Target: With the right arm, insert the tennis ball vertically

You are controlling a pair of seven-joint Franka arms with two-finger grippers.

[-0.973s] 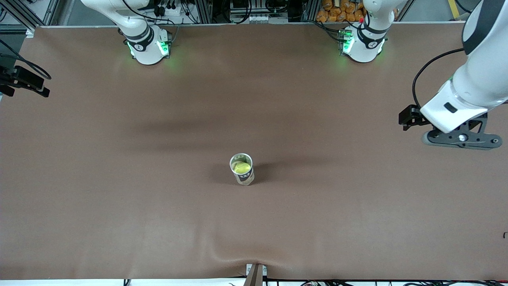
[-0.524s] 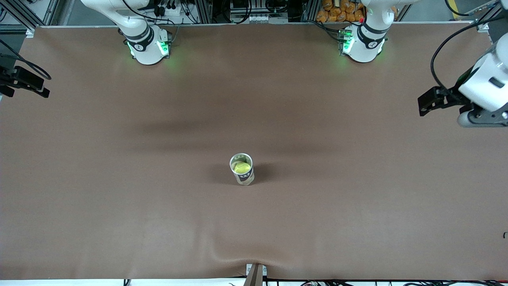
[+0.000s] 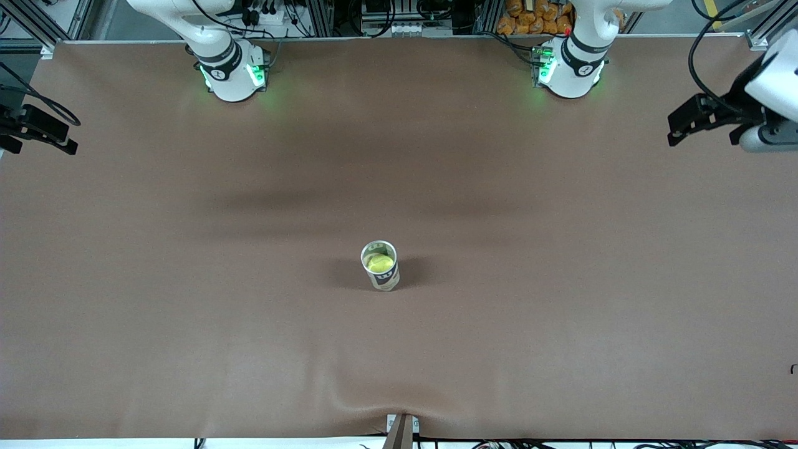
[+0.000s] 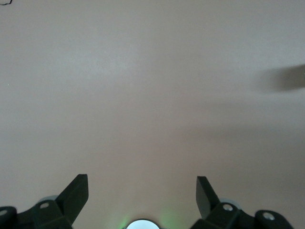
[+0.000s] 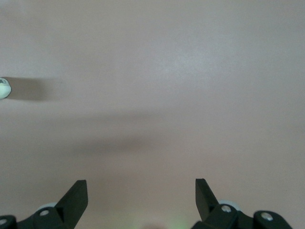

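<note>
In the front view, a can stands upright near the middle of the brown table, open end up, with the yellow-green tennis ball sitting inside it. The right arm is at the left edge; the left arm at the right edge.

In the left wrist view, the left gripper hangs over bare table with its fingers spread wide, holding nothing.

In the right wrist view, the right gripper is also spread wide and empty over bare table.

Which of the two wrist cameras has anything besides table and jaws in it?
Both. In the right one, a pale rim peeks in at its edge. The left shows a shadow and a white rounded shape at its bottom edge.
</note>
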